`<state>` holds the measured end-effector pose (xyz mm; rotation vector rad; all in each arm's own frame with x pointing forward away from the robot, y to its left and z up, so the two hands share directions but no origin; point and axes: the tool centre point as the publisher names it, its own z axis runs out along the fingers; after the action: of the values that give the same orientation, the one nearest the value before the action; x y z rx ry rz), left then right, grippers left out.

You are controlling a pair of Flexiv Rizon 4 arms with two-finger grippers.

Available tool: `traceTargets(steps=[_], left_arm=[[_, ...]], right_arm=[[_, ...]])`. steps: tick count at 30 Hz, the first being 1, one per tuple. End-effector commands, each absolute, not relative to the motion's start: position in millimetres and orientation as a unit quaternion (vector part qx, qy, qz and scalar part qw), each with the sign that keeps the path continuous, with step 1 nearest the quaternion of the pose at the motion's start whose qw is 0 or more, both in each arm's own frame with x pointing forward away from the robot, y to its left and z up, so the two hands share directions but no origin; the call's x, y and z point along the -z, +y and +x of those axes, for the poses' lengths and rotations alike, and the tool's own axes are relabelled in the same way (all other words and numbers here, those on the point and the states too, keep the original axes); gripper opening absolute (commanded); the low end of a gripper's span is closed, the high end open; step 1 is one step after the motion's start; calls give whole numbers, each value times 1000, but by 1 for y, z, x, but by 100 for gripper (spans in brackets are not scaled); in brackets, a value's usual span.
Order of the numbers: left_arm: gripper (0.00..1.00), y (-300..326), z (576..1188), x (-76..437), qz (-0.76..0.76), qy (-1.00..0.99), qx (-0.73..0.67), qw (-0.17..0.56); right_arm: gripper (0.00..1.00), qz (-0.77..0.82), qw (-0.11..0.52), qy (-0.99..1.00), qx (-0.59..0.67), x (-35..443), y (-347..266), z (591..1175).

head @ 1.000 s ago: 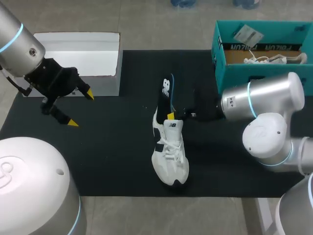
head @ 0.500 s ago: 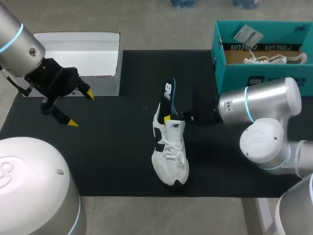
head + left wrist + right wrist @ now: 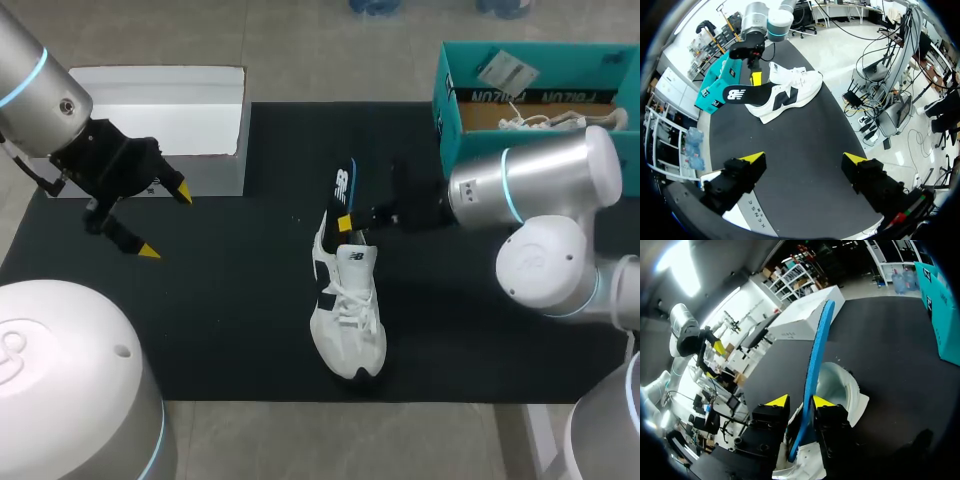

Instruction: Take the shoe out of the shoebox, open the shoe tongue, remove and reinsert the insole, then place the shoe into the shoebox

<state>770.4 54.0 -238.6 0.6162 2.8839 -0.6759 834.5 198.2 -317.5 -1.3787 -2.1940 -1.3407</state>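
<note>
— White shoe: where do you have it?
— On the black mat, outside the teal shoebox, which stands well apart from the shoe, off beyond its heel.
— And your right gripper?
— Its fingers are clamped on the insole, held on edge just above the shoe's heel opening.
— Your left gripper?
— Spread wide with nothing in it, well apart from the shoe on its other side.

Shoebox partly behind right arm
</note>
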Motion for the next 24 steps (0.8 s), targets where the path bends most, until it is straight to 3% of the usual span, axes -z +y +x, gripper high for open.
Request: traceTargets(steps=[1,2,16,17,20,24], left_arm=[[100,54,770,238,204,952,222,58],[100,54,770,238,204,952,222,58],[100,54,770,238,204,952,222,58],[100,54,770,238,204,952,222,58],[100,54,770,238,204,952,222,58],[100,54,770,238,204,952,222,58]], right_arm=[[7,-473,109,-751,447,316,200,840],[0,-473,108,-752,446,316,200,841],[1,-480,102,-751,442,313,191,846],[13,-481,103,-750,441,313,191,846],[29,-483,105,-750,441,316,191,846],[36,-484,108,-750,438,317,191,846]])
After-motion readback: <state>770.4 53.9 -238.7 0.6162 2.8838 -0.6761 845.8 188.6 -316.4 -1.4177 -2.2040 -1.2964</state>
